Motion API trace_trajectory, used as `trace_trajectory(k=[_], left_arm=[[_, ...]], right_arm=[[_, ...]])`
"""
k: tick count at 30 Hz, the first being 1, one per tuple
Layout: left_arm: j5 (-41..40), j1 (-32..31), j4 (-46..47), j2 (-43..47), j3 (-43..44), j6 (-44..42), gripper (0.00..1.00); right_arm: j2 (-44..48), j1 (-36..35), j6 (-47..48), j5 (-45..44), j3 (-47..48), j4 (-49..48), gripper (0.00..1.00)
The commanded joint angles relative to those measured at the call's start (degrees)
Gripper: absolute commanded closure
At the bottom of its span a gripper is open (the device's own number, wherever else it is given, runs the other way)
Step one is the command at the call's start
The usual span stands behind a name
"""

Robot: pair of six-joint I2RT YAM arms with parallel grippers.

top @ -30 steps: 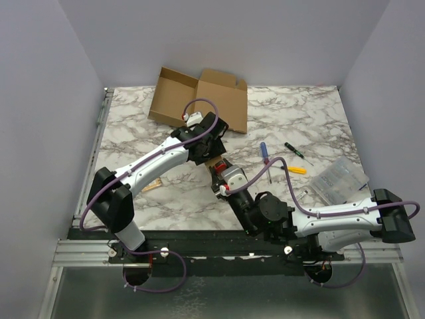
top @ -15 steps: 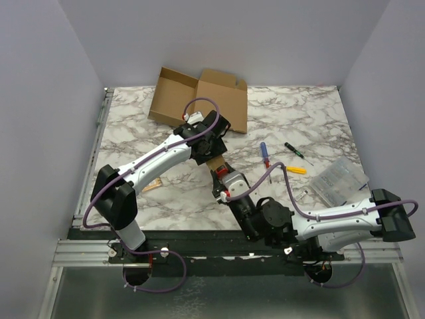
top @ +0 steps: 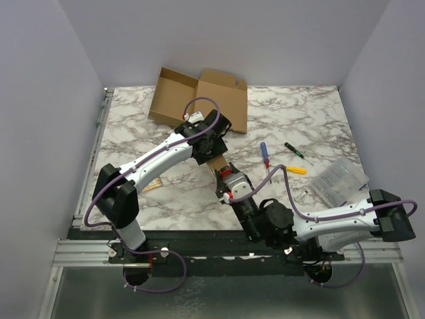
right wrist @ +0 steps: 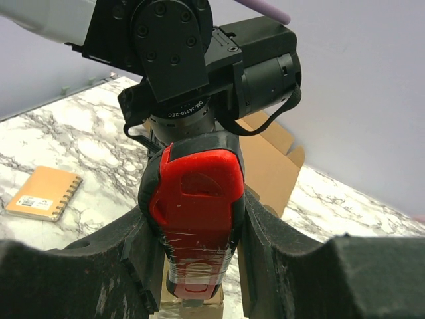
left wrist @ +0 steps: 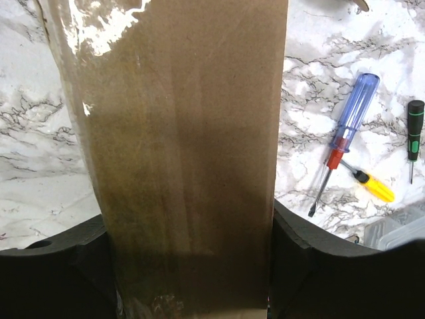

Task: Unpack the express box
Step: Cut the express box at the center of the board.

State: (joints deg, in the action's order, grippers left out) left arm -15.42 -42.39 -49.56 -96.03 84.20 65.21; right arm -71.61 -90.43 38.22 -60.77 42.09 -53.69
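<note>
Left hand (left wrist: 189,242) pinches a small carton (left wrist: 186,133) by its two sides, black padded fingers (left wrist: 60,266) pressed against the cardboard. Right hand (right wrist: 196,256) is clamped around a red-and-black tool (right wrist: 196,199), one finger on each flank. Both meet above the middle of the desk (top: 299,119).

Compared with a second ago, the left hand sits in the same place. The right arm's elbow has sunk a little toward the near edge. Both grips are unchanged.

The carton is plain brown board, tall and narrow, with a glossy strip of clear tape along its upper left edge. The tool has a rounded red plastic shell in a black body, wrapped low down in wrinkled clear film.

An open cardboard box (top: 199,96) lies flat at the back, flaps spread. On the white, grey-veined marble surface lie three screwdrivers: a translucent blue-handled one (left wrist: 352,113), a short yellow one (left wrist: 373,188) and a slim green-and-black one (left wrist: 415,129). A clear ribbed plastic case (top: 340,179) and a tan spiral notebook (right wrist: 41,193) are also there.
</note>
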Motion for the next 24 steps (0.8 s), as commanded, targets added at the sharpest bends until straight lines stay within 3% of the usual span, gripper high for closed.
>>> trace_trajectory(k=[1, 24], left_arm=[[2.1, 0.13, -3.62, -2.12, -0.78, 1.2, 1.0], [2.98, 0.12, -3.46, -1.94, -1.03, 1.49, 1.0]], right_arm=[[0.67, -0.36, 1.33, -0.8, 0.2, -4.22, 1.0], [-0.76, 0.18, 0.54, -0.38, -1.42, -6.03, 1.0]])
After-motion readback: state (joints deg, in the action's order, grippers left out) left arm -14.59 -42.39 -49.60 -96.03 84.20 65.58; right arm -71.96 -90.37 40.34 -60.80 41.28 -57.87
